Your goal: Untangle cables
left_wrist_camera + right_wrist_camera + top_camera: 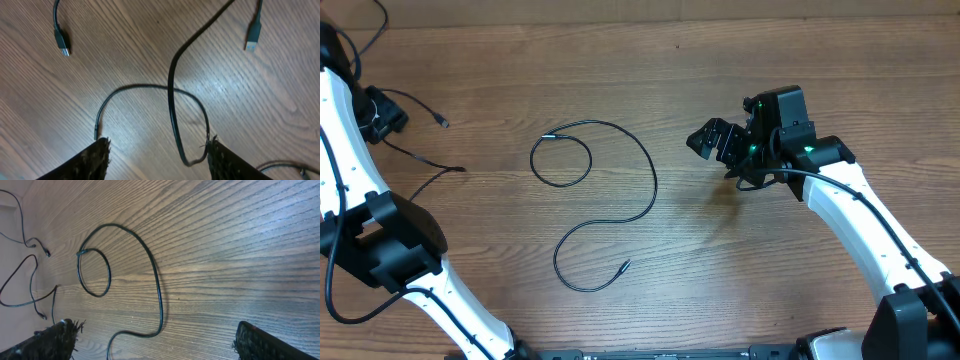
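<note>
Currently our L gripper [159,146] sits far left, jaws apart, straddling one cable crossed over itself w/ nothing pinched yet. R gripper [720,145] hangs released & empty, just right of the lone cable [654,180] lying loose in the centre. Risk: if we close here we may catch both strands at once & drag the crossing tighter, or the thin cord slips free & we grab air.

Overhead straight down on table [720,290], wrist views low, close, right shares looped cable [160,305].
</note>
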Action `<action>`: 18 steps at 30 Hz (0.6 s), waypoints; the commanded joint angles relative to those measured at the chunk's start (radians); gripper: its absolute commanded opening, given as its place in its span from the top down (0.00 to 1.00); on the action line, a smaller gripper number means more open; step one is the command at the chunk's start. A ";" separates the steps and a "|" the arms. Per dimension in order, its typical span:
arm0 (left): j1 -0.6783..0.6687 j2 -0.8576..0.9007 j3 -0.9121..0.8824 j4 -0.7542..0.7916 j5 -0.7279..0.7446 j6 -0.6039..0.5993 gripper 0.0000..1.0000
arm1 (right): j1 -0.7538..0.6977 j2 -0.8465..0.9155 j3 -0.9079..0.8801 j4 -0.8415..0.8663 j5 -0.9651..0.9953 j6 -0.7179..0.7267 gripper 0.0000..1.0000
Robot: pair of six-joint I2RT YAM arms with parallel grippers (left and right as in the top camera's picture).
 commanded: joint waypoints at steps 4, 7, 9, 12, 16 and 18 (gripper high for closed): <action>0.004 -0.006 -0.124 0.059 -0.015 -0.040 0.50 | 0.005 0.003 0.005 0.004 0.008 0.000 0.00; 0.004 -0.006 -0.211 0.114 -0.006 -0.039 0.58 | 0.005 0.003 0.005 0.004 0.008 0.000 0.00; 0.003 -0.006 -0.256 0.154 -0.005 -0.040 0.67 | 0.005 0.003 0.005 0.004 0.008 0.000 0.00; 0.004 -0.006 -0.288 0.198 -0.010 -0.039 0.96 | 0.005 0.003 0.005 0.004 0.008 0.000 0.00; 0.011 -0.009 -0.255 0.231 -0.023 -0.028 0.96 | 0.005 0.003 0.005 0.004 0.008 0.000 0.00; 0.012 -0.012 -0.148 0.226 0.014 0.048 0.96 | 0.005 0.003 0.005 0.004 0.007 0.000 0.00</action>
